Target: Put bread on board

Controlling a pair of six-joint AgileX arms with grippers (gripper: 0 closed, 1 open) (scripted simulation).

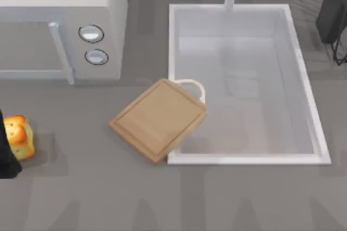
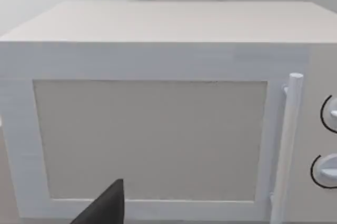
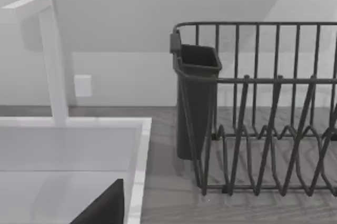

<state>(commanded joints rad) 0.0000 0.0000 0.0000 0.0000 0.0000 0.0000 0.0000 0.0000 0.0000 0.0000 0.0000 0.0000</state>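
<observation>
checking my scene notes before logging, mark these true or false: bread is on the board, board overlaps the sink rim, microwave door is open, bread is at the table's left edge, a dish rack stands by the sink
1. The bread is on the board. False: it sits apart, on the table.
2. The board overlaps the sink rim. True.
3. The microwave door is open. False: it is closed.
4. The bread is at the table's left edge. True.
5. A dish rack stands by the sink. True.
</observation>
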